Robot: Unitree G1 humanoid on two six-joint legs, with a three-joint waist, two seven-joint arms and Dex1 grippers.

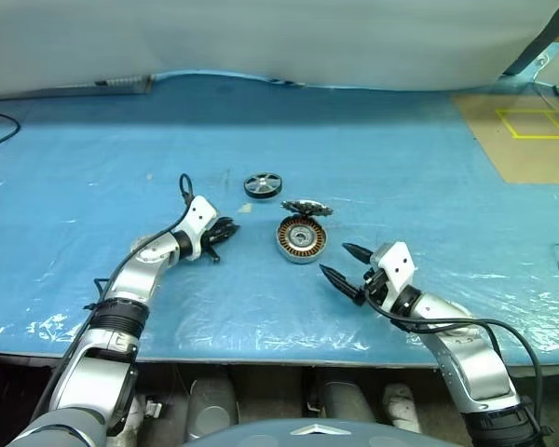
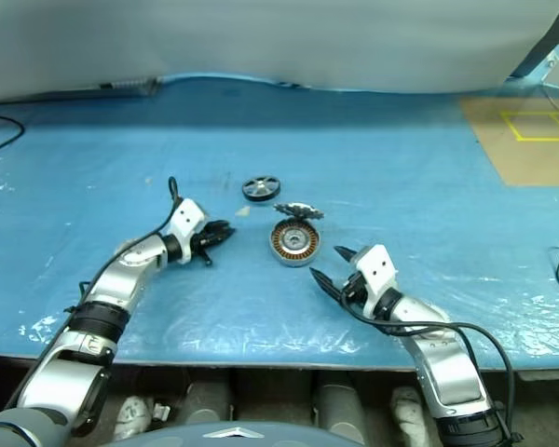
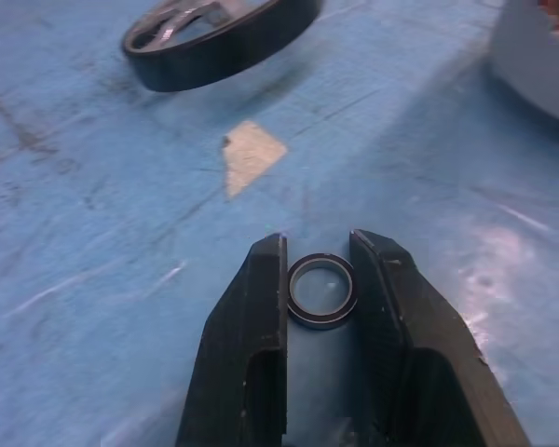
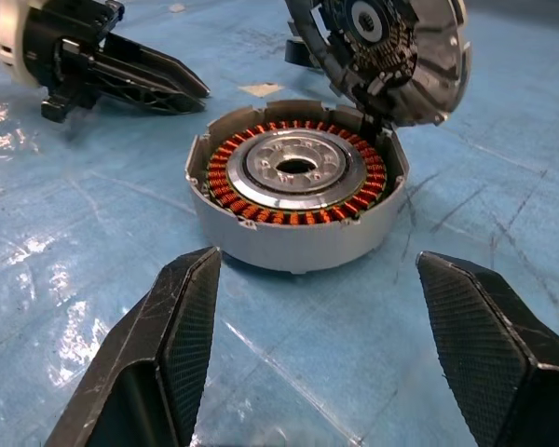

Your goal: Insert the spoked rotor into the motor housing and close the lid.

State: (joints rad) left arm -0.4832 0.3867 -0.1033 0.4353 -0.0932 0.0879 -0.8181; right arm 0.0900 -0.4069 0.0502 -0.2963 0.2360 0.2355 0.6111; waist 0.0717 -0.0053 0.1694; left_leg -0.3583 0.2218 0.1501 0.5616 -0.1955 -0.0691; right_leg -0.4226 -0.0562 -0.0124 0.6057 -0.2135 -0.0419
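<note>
— Blue crinkled plastic sheeting (image 1: 401,168) covers the bench. At frame centre sits the short silver motor housing (image 1: 301,241) with copper windings, its jagged grey lid (image 1: 306,208) hinged up.

— Black-rimmed spoked rotor (image 1: 262,184) lies just above. The left gripper (image 3: 319,279) pinches a small thin ring (image 3: 322,291); the right gripper (image 1: 345,265) gapes empty. Set the ring aside gently first.

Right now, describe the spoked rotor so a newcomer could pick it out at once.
On the blue table cover, find the open motor housing with copper windings near the middle. The spoked rotor lies flat just beyond it, toward the robot's left. Unlike the housing and its raised jagged lid, it is a black-rimmed wheel with silver spokes.
</note>
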